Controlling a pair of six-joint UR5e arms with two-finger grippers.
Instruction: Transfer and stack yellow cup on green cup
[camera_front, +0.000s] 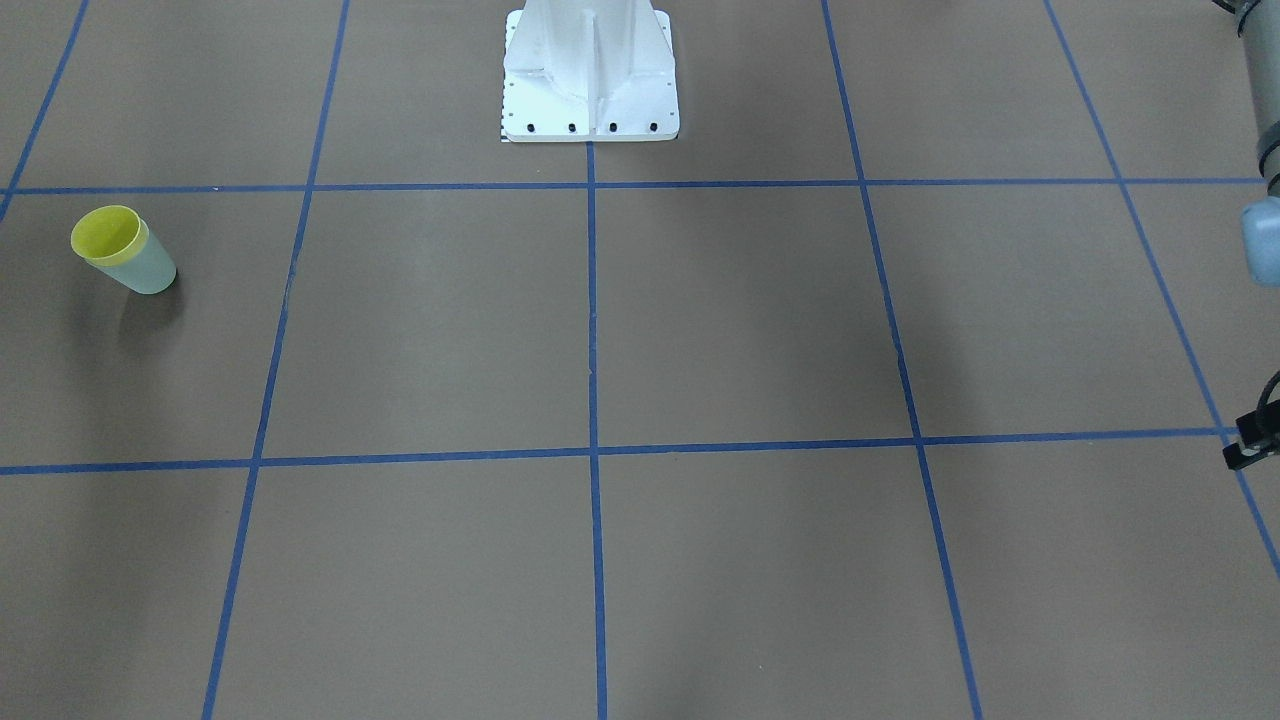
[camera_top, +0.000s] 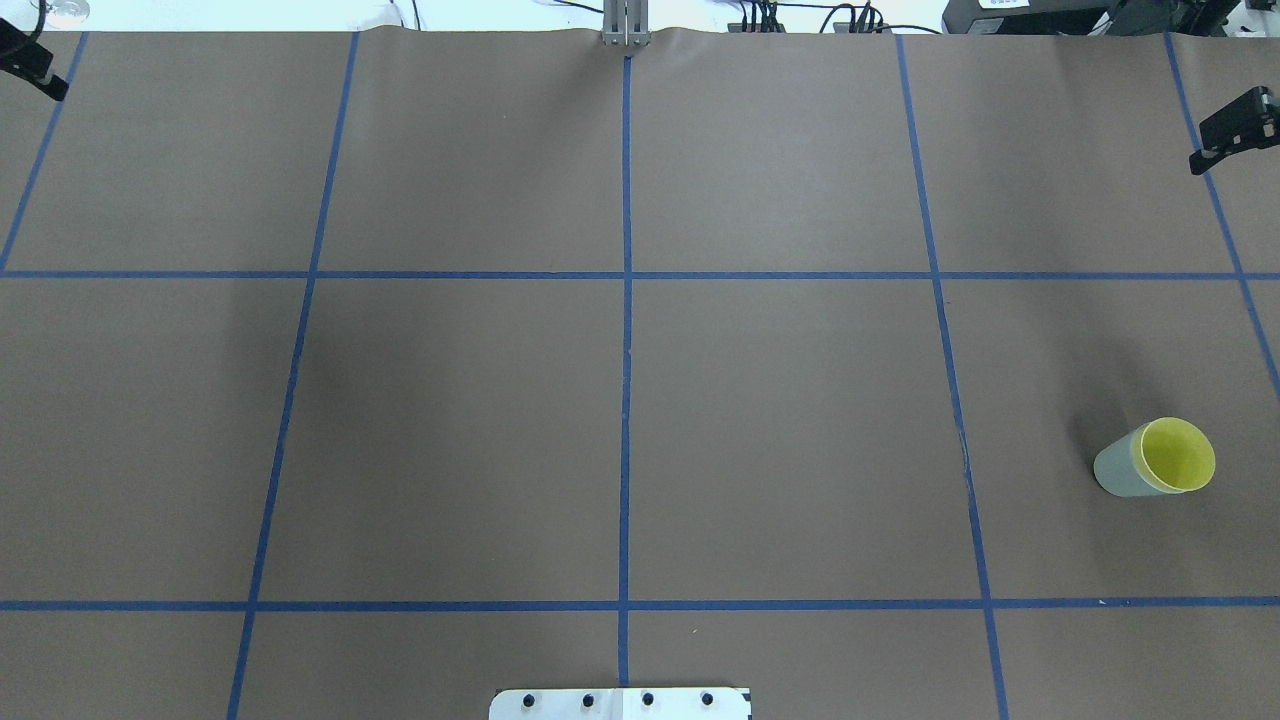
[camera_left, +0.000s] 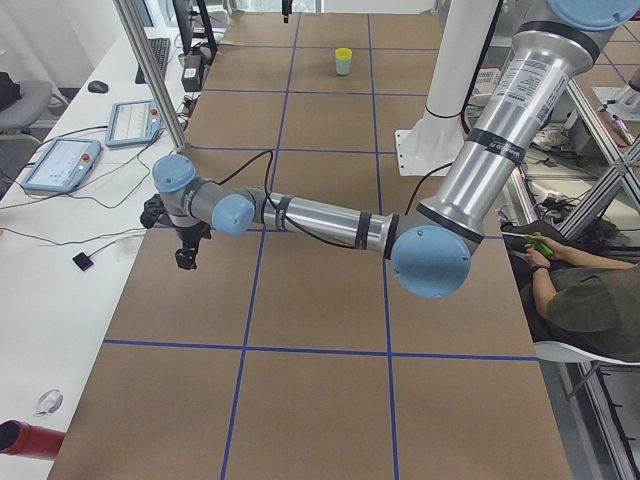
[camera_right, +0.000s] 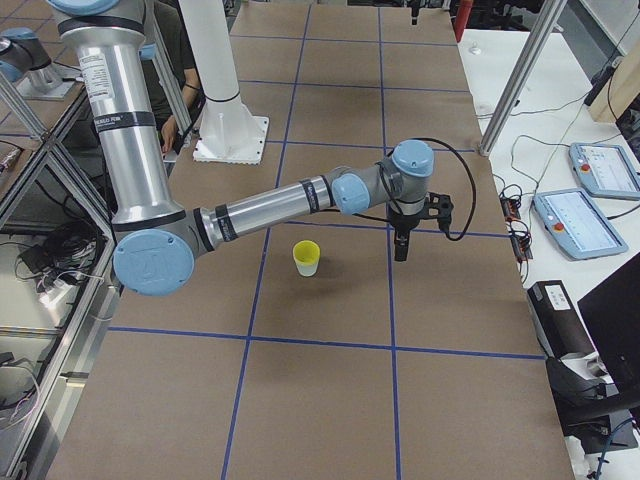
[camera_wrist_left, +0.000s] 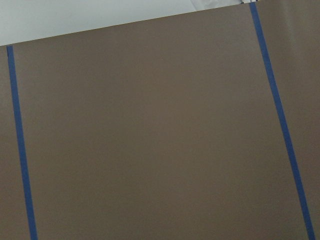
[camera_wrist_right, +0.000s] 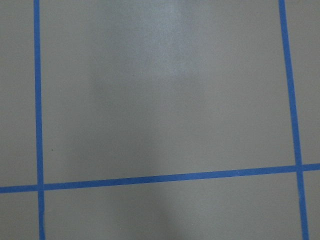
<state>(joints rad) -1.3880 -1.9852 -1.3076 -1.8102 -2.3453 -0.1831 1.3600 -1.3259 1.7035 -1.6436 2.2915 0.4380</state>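
The brown table (camera_top: 460, 430) fills the overhead view, marked into squares by a grid of blue tape lines (camera_top: 626, 350), with the white pedestal (camera_front: 590, 80) bolted at the robot's edge. The left arm (camera_left: 310, 220) stretches out low across the table toward its outer edge on the robot's left side. The right arm (camera_right: 270, 205) does the same on the other side. Each ends in a black hand that points down above bare table. The left hand (camera_left: 186, 255) and the right hand (camera_right: 401, 245) both hold nothing, and I cannot tell whether their fingers are spread or pressed together. Both wrist cameras show table and tape, and the left one also shows a pale strip beyond the table's edge. The green cup (camera_top: 1115, 472) stands upright on the robot's right half of the table, inside a tape square and clear of the lines. The yellow cup (camera_top: 1178, 455) sits nested inside it, with its rim and a band of its wall showing above the green rim. The right hand hangs near the pair but apart from them
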